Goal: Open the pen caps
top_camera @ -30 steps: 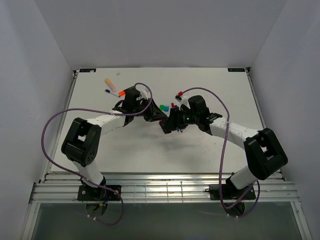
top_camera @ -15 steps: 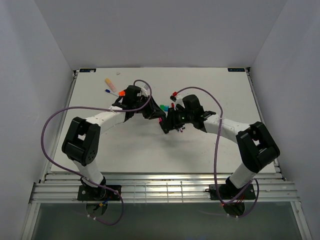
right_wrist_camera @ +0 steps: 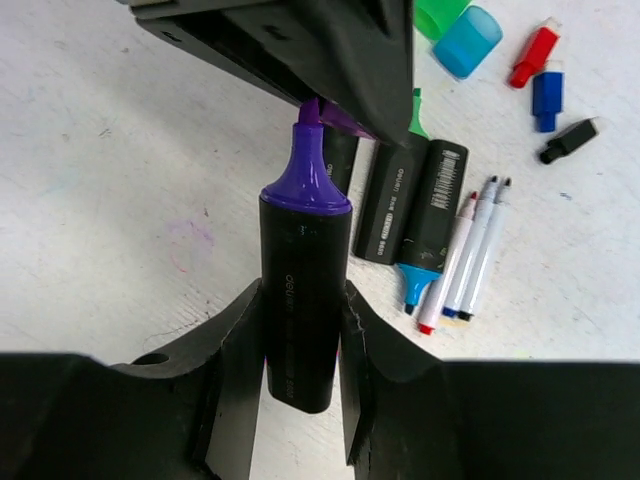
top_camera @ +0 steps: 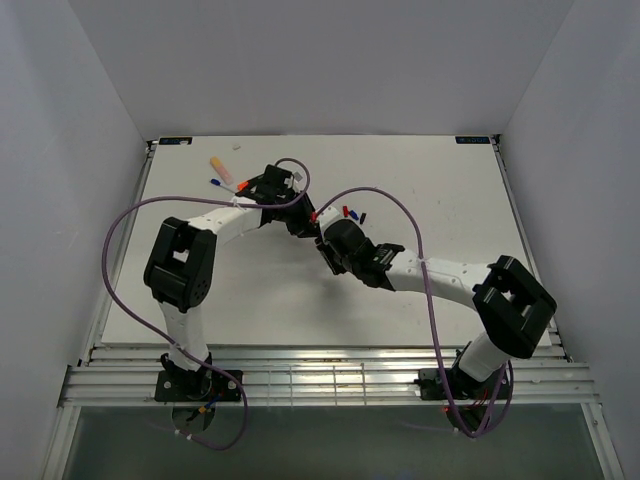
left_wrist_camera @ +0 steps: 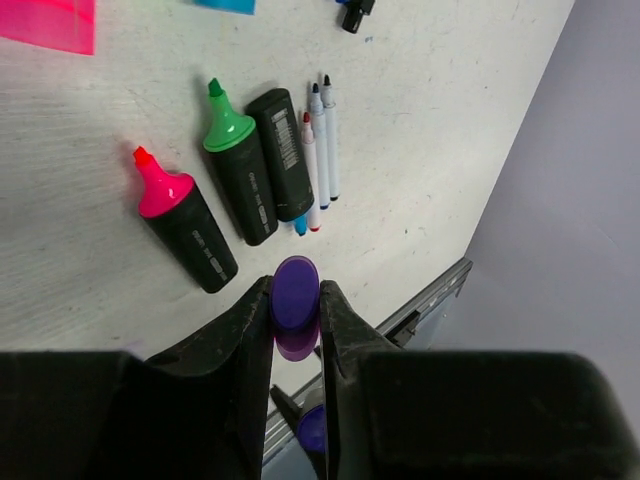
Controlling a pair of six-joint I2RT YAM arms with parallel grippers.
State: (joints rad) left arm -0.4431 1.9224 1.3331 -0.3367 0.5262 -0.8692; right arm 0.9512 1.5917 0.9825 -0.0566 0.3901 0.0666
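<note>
Left gripper [left_wrist_camera: 295, 290] clamped on one purple cap [left_wrist_camera: 296, 280]; right gripper [right_wrist_camera: 300, 292] clamped on one purple highlighter [right_wrist_camera: 305, 235], tip bared, just beside that cap; on table [left_wrist_camera: 450, 120]: three uncapped highlighters [left_wrist_camera: 245, 180], three thin pens [left_wrist_camera: 320, 150], six loose caps [right_wrist_camera: 470, 40]; versus a second ago, right arm [top_camera: 440, 275] reaches further left.

At centre frame your right pincer [right_wrist_camera: 300, 345] grips a black highlighter [right_wrist_camera: 300, 290], bare purple tip just below the left pincer [right_wrist_camera: 345, 100] pinching a purple cap [right_wrist_camera: 346, 119].
</note>
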